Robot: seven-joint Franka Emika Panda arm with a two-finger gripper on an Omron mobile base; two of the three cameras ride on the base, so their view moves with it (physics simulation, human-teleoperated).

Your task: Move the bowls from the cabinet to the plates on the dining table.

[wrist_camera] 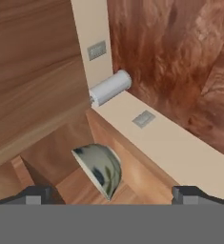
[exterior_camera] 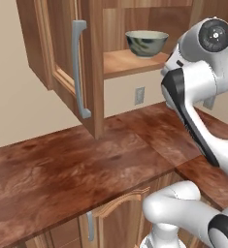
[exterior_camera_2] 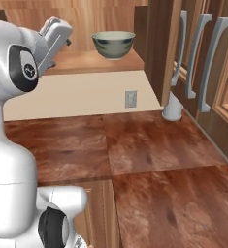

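A grey-green bowl (exterior_camera: 146, 42) with dark markings and a cream inside stands upright on the shelf of the open wall cabinet (exterior_camera: 93, 68). The right base view shows the same bowl (exterior_camera_2: 113, 44) near the shelf's front edge. My gripper (wrist_camera: 113, 196) is open, its two dark fingertips spread wide with nothing between them. The bowl (wrist_camera: 100, 169) lies just ahead of them in the hand view, apart from both fingers. My white arm reaches up to shelf height, to the left of the bowl in the right base view. The plates and the dining table are out of view.
The cabinet door (exterior_camera: 62, 53) with its grey bar handle (exterior_camera: 79, 68) hangs open to the left. A reddish-brown counter (exterior_camera: 86, 164) runs below. A white roll (exterior_camera_2: 172, 107) stands at the wall beside tall cupboards (exterior_camera_2: 203, 58). An outlet (exterior_camera_2: 130, 99) sits on the wall.
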